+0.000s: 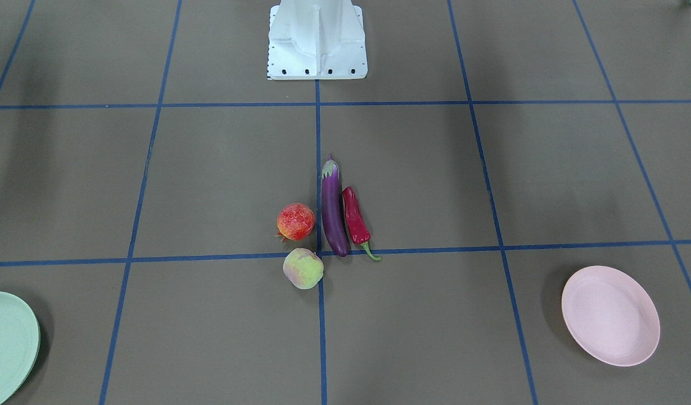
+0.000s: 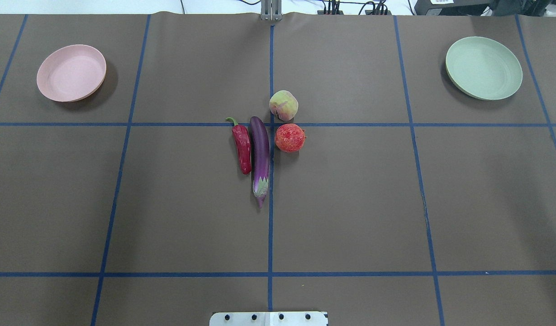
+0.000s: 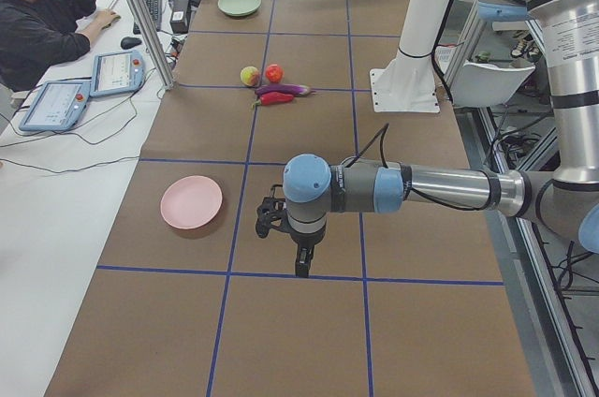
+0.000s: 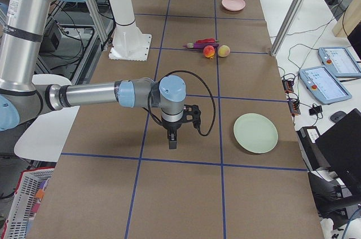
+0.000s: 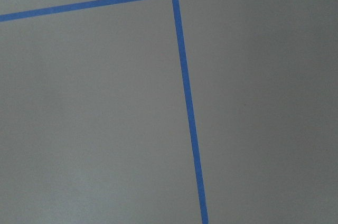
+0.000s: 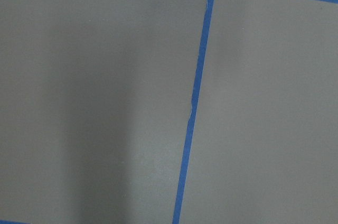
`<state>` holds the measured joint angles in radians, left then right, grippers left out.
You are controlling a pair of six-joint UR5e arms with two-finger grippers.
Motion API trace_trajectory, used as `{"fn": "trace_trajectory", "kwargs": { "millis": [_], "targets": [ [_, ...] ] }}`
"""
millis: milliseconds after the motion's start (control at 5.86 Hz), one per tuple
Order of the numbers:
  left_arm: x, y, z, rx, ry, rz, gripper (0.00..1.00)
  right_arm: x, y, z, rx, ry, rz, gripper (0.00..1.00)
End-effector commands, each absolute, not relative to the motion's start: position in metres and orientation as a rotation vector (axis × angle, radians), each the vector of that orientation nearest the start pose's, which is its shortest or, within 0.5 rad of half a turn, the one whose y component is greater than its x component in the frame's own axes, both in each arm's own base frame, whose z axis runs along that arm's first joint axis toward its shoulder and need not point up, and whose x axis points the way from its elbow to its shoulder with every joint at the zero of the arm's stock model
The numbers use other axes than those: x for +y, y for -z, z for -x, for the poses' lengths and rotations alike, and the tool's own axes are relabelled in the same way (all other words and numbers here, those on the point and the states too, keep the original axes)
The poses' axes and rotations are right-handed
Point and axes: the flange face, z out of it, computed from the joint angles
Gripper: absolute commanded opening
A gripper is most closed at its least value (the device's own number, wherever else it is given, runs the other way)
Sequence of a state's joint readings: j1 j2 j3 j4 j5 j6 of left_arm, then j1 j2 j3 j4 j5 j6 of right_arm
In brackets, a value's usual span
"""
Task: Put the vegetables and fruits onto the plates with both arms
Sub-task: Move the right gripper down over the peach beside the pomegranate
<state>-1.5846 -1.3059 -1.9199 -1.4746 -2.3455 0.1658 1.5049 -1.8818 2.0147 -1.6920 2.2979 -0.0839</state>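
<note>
The purple eggplant (image 1: 333, 211) and the red chili (image 1: 356, 221) lie side by side at the table's middle. The red-orange fruit (image 1: 296, 221) and the pale peach (image 1: 303, 268) sit next to them. The same group shows in the overhead view: eggplant (image 2: 260, 156), chili (image 2: 242, 146), red-orange fruit (image 2: 289, 137), peach (image 2: 283, 105). The pink plate (image 2: 71, 72) and the mint green plate (image 2: 483, 68) stand empty at the far corners. My left gripper (image 3: 301, 266) hangs above bare table near the pink plate (image 3: 191, 201). My right gripper (image 4: 172, 140) hangs near the green plate (image 4: 255, 132). I cannot tell whether either is open.
The white robot pedestal (image 1: 317, 42) stands at the table's near-robot edge. Blue tape lines grid the brown table. An operator (image 3: 42, 13) sits at a side desk with tablets (image 3: 56, 102). Both wrist views show only table and tape.
</note>
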Motion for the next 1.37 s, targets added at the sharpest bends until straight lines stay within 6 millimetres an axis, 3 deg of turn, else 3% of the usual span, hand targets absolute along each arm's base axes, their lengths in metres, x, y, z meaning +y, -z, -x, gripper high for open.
{"fn": "trace_trajectory", "kwargs": {
  "millis": [0, 341, 512, 683, 854, 1024, 1195],
  "targets": [
    [-0.378, -0.604, 0.069, 0.765, -0.145, -0.070, 1.00, -0.377, -0.577, -0.042, -0.732, 0.155, -0.043, 1.00],
    [-0.388, -0.595, 0.069, 0.770, -0.148, -0.094, 1.00, -0.423, -0.528, -0.030, -0.841, 0.190, -0.140, 1.00],
    [-0.403, -0.582, 0.069, 0.768, -0.167, -0.132, 1.00, -0.473, -0.506, -0.025, -0.853, 0.215, -0.189, 1.00],
    [-0.429, -0.560, 0.069, 0.755, -0.198, -0.212, 1.00, -0.497, -0.500, -0.010, -0.880, 0.242, -0.186, 1.00],
    [-0.483, -0.553, 0.069, 0.756, -0.211, -0.270, 1.00, -0.510, -0.487, -0.001, -0.888, 0.270, -0.209, 1.00],
    [-0.503, -0.567, 0.065, 0.798, -0.210, -0.248, 1.00, -0.520, -0.466, 0.023, -0.905, 0.356, -0.293, 1.00],
    [-0.505, -0.568, 0.063, 0.809, -0.215, -0.249, 1.00, -0.529, -0.447, 0.078, -0.951, 0.357, -0.259, 1.00]
  ]
}}
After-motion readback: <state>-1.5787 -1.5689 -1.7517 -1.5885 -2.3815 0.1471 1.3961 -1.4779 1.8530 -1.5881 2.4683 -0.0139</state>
